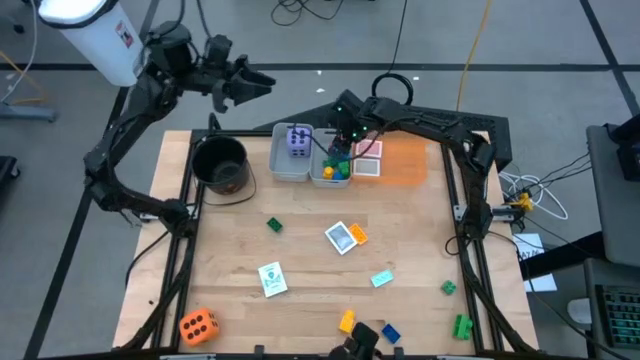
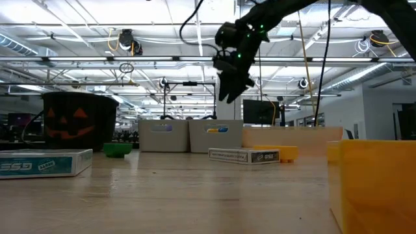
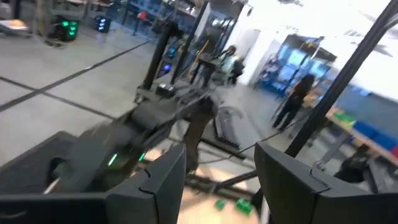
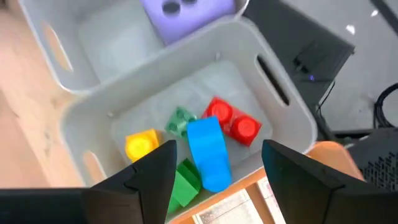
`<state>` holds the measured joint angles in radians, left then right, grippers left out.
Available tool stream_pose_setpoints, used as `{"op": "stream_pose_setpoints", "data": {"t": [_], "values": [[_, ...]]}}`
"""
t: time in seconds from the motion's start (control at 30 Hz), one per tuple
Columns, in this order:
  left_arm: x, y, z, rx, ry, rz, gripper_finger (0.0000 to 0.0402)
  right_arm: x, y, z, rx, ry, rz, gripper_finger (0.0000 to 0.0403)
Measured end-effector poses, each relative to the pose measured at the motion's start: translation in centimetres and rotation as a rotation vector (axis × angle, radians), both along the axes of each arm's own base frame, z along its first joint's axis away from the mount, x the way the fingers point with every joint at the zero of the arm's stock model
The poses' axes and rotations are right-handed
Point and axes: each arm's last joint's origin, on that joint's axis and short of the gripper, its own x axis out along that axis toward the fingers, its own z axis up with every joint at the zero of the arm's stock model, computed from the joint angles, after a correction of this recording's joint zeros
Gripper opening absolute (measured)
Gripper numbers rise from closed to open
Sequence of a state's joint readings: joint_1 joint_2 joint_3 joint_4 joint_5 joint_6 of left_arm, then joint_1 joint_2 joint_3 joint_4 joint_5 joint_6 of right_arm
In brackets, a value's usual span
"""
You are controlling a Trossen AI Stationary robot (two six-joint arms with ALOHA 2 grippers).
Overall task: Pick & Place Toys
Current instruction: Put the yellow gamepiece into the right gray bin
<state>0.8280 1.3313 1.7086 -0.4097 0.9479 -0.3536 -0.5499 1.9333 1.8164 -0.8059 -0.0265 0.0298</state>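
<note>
My right gripper (image 1: 345,140) hangs open over the right of two grey bins (image 1: 322,176). In its wrist view the fingers (image 4: 217,150) stand apart on either side of a blue brick (image 4: 208,152), which lies in that bin on red (image 4: 231,119), green (image 4: 181,119) and yellow (image 4: 142,143) bricks. A purple die (image 1: 298,140) sits in the left bin (image 1: 280,165). Loose on the table are an orange die (image 1: 198,325), cards (image 1: 342,237) (image 1: 272,278) and small bricks (image 1: 274,225) (image 1: 347,321). My left gripper (image 1: 262,85) is raised beyond the far left corner, open and empty.
A black pumpkin bucket (image 1: 222,165) stands left of the bins. A flat orange tray (image 1: 405,165) holding two cards (image 1: 368,160) lies to their right. Green bricks (image 1: 462,325) (image 1: 448,288) and a blue one (image 1: 390,333) lie near the front right. People stand in the room behind.
</note>
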Motion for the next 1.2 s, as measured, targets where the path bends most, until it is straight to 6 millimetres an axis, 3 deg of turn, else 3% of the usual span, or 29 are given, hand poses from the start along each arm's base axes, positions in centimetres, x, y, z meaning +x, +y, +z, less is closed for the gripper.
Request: {"op": "stream_pose_setpoints", "data": {"t": [0.27,0.43,0.67,0.93,1.07,1.2], "values": [[-3.8,-3.4,-0.2,0.088,0.104,0.114,0.0196,-1.0,1.6,4.5,-0.044,-0.203,-0.057,0.0227],[-4.4,-5.4,-2.1,0.083,0.101,0.071,0.0195,-1.3,3.9,6.2,-0.072,-0.449,-0.088,0.0225],[-5.2,-7.8,-6.6,0.016,0.056,0.109,0.0195,-1.8,8.8,5.5,-0.079,-0.786,-0.022,0.0227],[-5.3,-9.7,-11.9,-0.098,-0.006,0.142,0.0196,-2.5,15.4,1.9,0.145,-1.171,-0.033,0.0222],[-4.7,-10.6,-14.1,-0.139,0.004,0.091,0.0196,-2.3,18.0,0.8,0.210,-1.156,-0.051,0.0222],[-3.8,-11.1,-16.1,-0.165,0.067,0.068,0.0196,-1.8,21.5,1.2,0.136,-1.061,0.003,0.0222]]}}
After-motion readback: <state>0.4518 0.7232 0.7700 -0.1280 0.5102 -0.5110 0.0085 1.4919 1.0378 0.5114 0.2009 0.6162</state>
